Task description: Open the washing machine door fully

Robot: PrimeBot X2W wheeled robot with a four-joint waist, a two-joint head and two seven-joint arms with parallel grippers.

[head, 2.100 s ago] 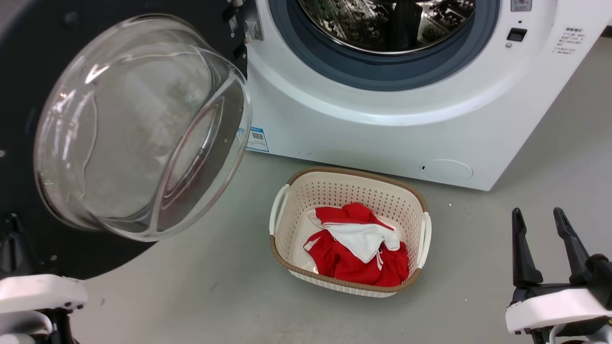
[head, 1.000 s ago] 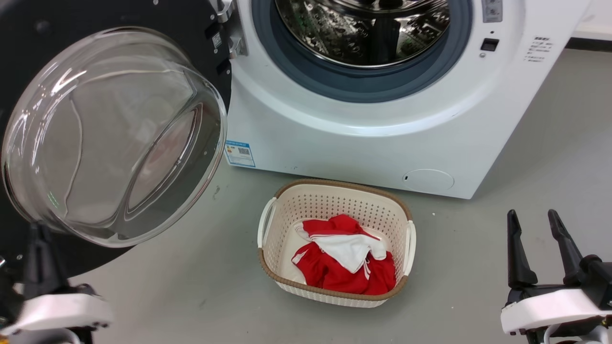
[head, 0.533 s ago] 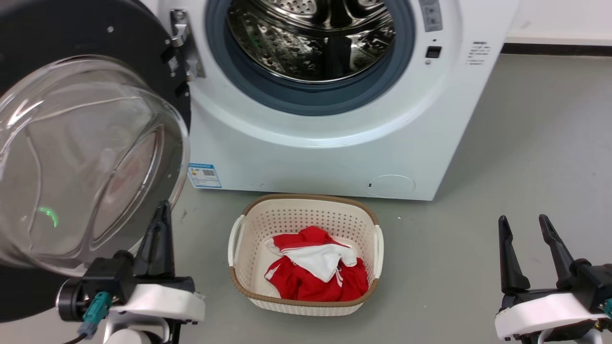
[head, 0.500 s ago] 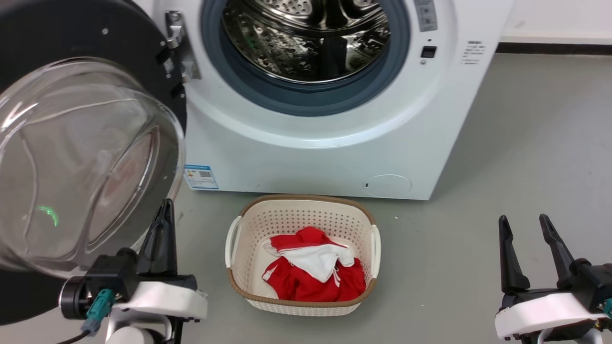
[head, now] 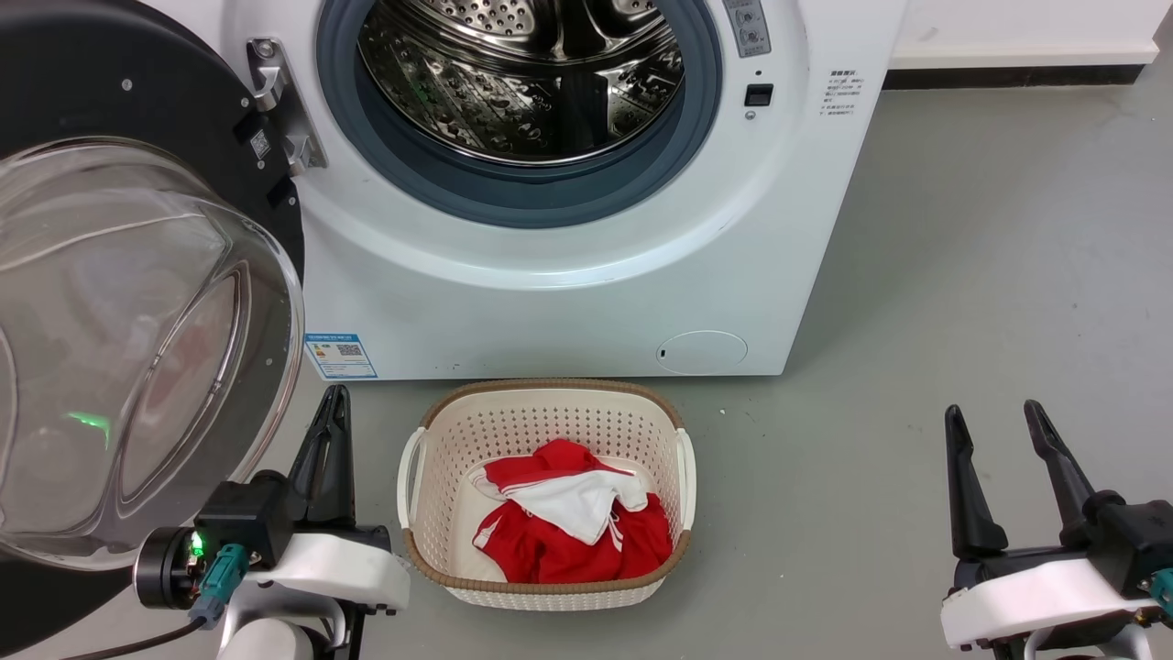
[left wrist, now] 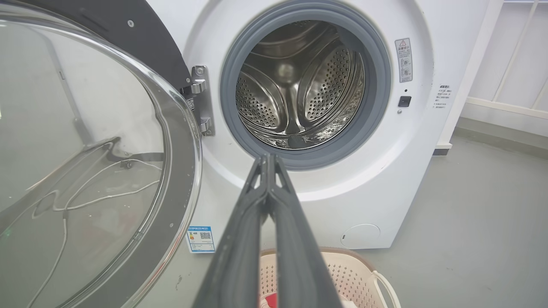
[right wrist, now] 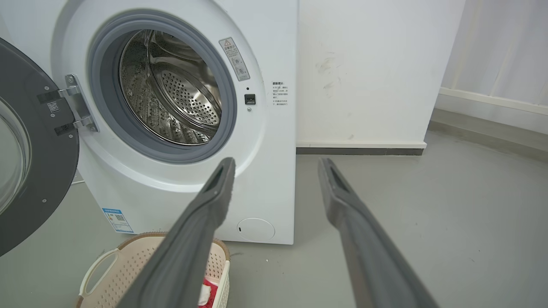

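Floor [head: 962, 275], grey and perhaps concrete, meets white wall [right wrist: 364, 64]; left fingers [left wrist: 257, 205] pressed together, right fingers [right wrist: 205, 214] spread.

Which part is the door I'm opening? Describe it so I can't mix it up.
Find the white washing machine; the door hangs from the metal hinge at its left in the head view. It is the big glossy black disc with a bulging clear glass bowl, unlike the grey rubber ring fixed around the steel drum.

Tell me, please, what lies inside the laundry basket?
Red clothing with a white piece on top lies in the basket; anything beneath that heap is covered.
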